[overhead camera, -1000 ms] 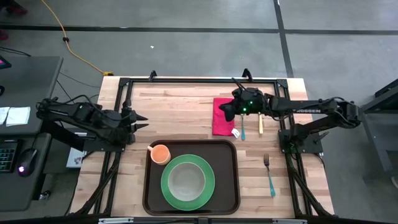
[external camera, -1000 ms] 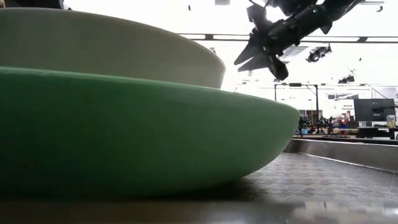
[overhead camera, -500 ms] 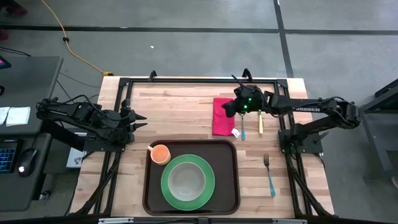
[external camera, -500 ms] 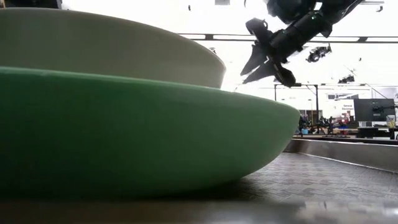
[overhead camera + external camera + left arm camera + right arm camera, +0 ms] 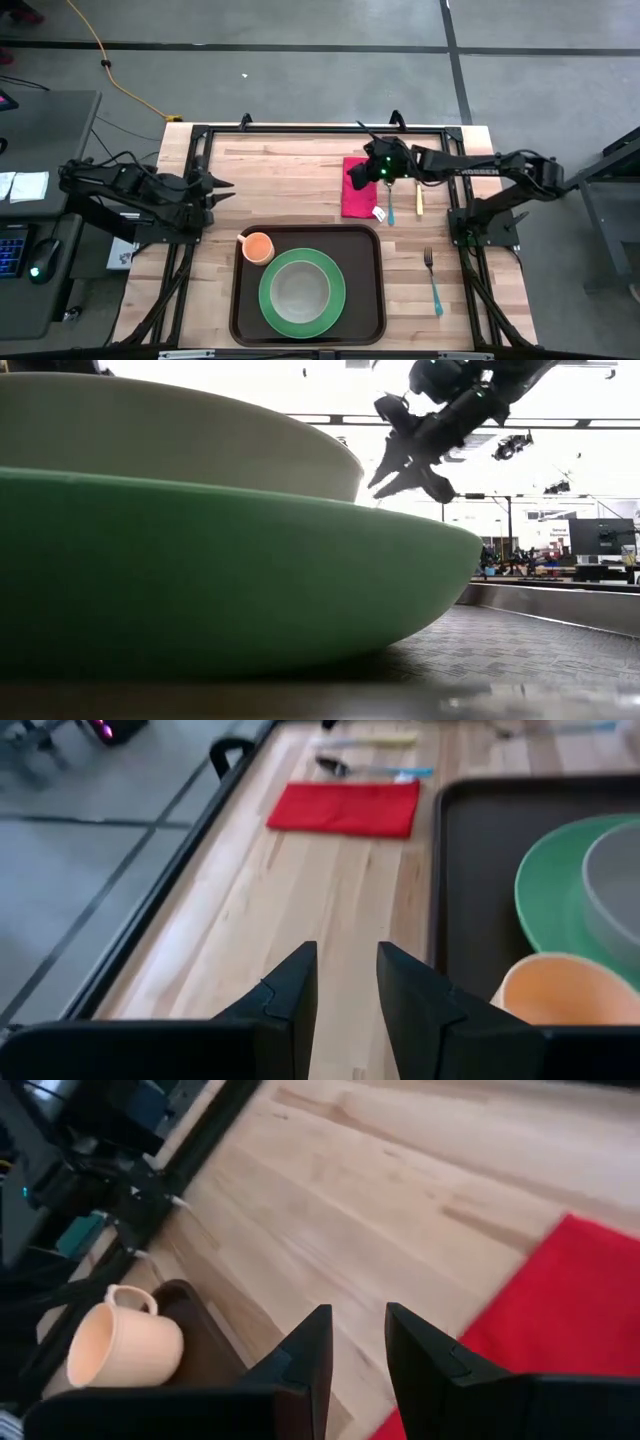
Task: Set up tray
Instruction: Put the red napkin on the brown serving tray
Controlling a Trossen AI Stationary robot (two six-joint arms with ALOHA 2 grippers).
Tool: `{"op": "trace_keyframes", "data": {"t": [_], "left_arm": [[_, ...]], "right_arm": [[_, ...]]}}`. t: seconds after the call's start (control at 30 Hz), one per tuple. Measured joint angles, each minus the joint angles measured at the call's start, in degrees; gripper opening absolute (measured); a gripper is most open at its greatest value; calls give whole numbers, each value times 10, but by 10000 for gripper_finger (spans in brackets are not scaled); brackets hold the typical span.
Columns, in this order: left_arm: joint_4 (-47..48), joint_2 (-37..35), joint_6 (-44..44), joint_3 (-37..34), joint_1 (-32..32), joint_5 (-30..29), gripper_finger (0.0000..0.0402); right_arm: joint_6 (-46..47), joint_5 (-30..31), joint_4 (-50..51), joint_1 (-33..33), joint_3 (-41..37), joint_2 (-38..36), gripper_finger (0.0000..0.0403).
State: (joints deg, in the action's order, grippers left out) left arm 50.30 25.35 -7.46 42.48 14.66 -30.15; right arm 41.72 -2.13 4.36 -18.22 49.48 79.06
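Observation:
The dark brown tray (image 5: 362, 250) lies at the table's near middle. It carries a green plate (image 5: 268, 300) with a pale bowl (image 5: 298, 290) in it, and an orange cup (image 5: 258, 246) in the tray's far left corner. A red napkin (image 5: 358, 195) lies flat beyond the tray. My right gripper (image 5: 352, 177) hangs slightly open above the napkin's far end (image 5: 560, 1290), clear of it. My left gripper (image 5: 228, 188) waits partly open near the left edge, pointing toward the table's right, its fingers (image 5: 290, 990) above bare wood.
A blue-handled spoon (image 5: 389, 208) and a yellow-handled knife (image 5: 419, 198) lie right of the napkin. A blue-handled fork (image 5: 434, 283) lies right of the tray. A black metal frame (image 5: 300, 130) borders the table. Bare wood (image 5: 280, 180) stretches between the two grippers.
My right gripper has moved a little toward the table's left and far edge, staying above the napkin; in the low view it has also sunk slightly. Its fingers keep the same gap. Nothing on the table has moved.

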Motion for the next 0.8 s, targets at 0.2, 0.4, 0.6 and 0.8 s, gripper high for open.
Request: {"op": "trace_keyframes", "data": {"t": [0.2,0.4,0.6,0.8], "left_arm": [[-12,-45,24,-1,0,4,136],[-85,-68,60,-51,0,31,136],[-120,-97,57,-93,0,53,136],[-146,-141,68,-119,0,63,136]], "right_arm": [[-43,6,80,0,91,47,74],[-62,44,181,0,173,100,74],[-49,43,191,-1,203,135,74],[-32,50,206,-2,206,150,74]]}}
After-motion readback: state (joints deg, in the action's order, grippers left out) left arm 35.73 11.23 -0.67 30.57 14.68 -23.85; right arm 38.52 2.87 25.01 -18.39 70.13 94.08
